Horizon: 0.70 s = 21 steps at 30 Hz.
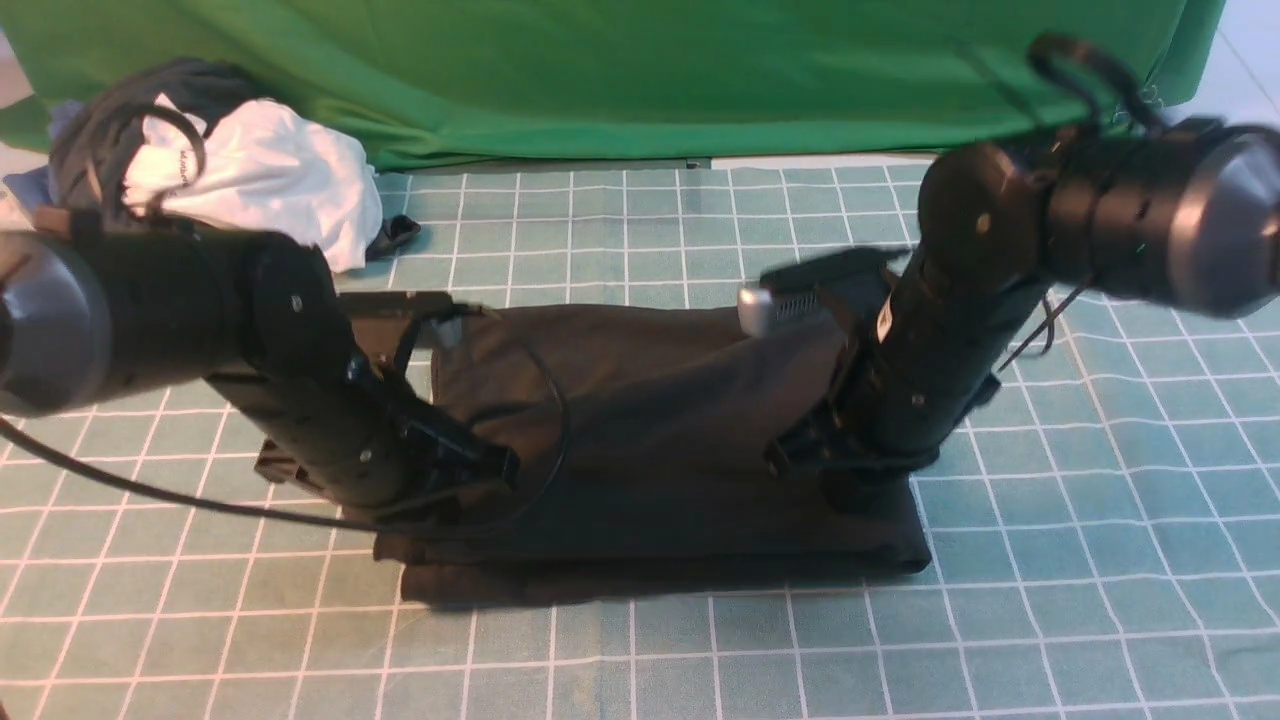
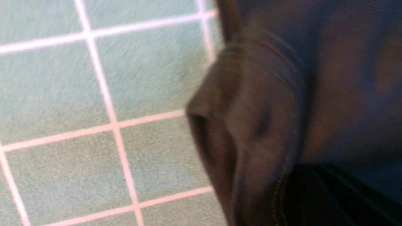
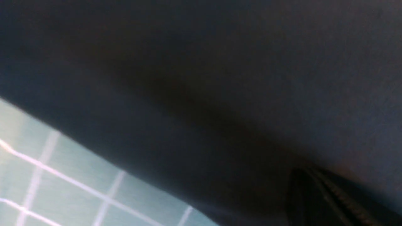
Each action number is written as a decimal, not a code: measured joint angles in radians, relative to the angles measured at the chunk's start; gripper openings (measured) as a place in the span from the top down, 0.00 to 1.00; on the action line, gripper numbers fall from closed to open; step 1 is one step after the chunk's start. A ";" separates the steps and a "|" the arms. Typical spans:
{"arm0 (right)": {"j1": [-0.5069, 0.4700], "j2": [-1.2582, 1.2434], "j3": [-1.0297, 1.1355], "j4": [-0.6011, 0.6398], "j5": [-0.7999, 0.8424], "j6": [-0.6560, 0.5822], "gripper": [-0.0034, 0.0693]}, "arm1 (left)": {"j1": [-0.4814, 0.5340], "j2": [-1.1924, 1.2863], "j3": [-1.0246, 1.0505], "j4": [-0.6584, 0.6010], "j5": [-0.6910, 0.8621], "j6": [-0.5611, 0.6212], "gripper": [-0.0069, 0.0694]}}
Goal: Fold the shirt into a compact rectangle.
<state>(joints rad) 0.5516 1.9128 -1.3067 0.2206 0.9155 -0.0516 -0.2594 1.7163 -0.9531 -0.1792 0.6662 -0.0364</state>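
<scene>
- Shirt (image 1: 650,440) lying mid-frame on the gridded desk (image 1: 1100,560), part-folded, far half lying flat.
- Left jaws shut on shirt cloth, right jaws likewise, probably to carry it over.
- Spare clothes (image 1: 260,180) heaped upper left.

Both arms cover the sides of the shirt (image 1: 640,400), hiding each tool's tip; both wrist views are blurred, fabric filling the right one.
</scene>
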 joint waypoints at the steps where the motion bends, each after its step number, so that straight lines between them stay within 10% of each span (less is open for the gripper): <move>1: 0.000 0.000 0.003 0.000 -0.002 0.001 0.93 | 0.000 0.000 0.000 0.005 0.000 -0.003 0.89; 21: -0.052 -0.464 0.052 -0.069 -0.090 -0.026 0.93 | 0.000 -0.508 0.003 0.006 0.134 -0.035 0.89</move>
<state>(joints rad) 0.4996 1.4493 -1.2549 0.1514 0.8250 -0.0780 -0.2594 1.2084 -0.9502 -0.1735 0.7997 -0.0718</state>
